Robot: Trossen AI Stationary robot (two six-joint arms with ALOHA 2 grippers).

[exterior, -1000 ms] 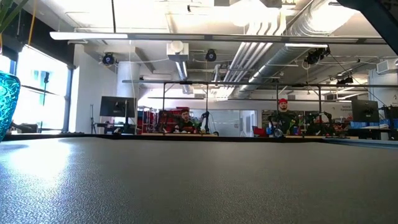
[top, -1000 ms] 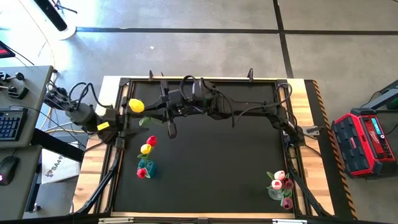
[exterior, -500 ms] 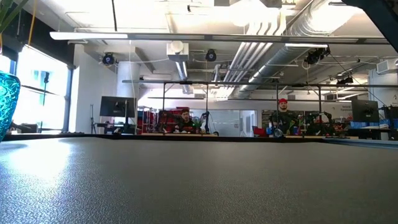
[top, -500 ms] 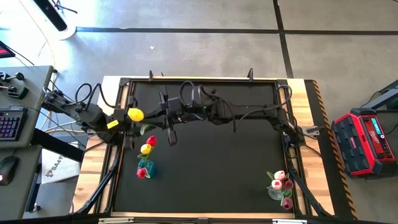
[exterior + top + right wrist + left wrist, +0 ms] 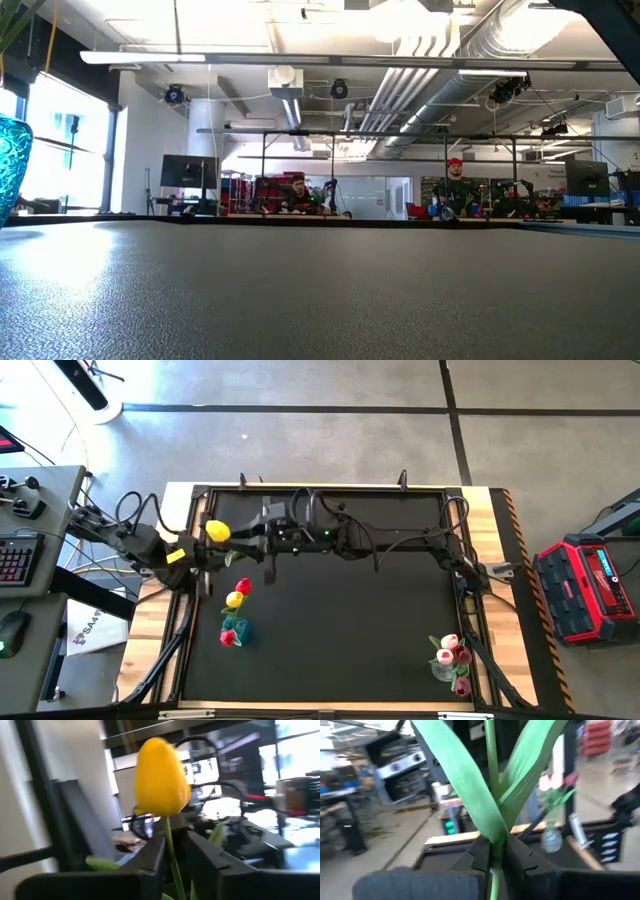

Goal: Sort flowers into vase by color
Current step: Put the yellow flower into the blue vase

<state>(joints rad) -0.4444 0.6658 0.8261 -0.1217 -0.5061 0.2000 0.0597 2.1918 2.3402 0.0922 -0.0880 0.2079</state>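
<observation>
A yellow flower (image 5: 217,531) stands roughly upright above the table's far left, between my two grippers. My left gripper (image 5: 206,556) comes in level from the left and is shut on its green stem. My right gripper (image 5: 242,541) reaches across from the right, and in the right wrist view its fingers (image 5: 156,857) stand apart on either side of the stem just below the yellow head (image 5: 161,777). Red and yellow flowers (image 5: 238,594) stand at the near left by a teal vase (image 5: 236,630). Pink flowers stand in a clear vase (image 5: 449,658) at the near right. My left gripper pinches the stem (image 5: 493,851) between its two fingers, right where the long leaves (image 5: 465,780) branch off. The fingers come level from the table's left and lie across the stem. The flower stands upright above them, clear of the table.
The black mat (image 5: 350,630) lies inside a dark frame on the wooden table. The right arm (image 5: 400,540) and its cables stretch across the far half of the mat. A desk with a keyboard (image 5: 12,560) stands to the left and a red case (image 5: 590,585) to the right.
My left gripper's fingers have come together on the flower's stem. My right gripper has rolled at the wrist, and the yellow head dipped toward the near edge and swung back. My left arm has also shifted a little to the right.
</observation>
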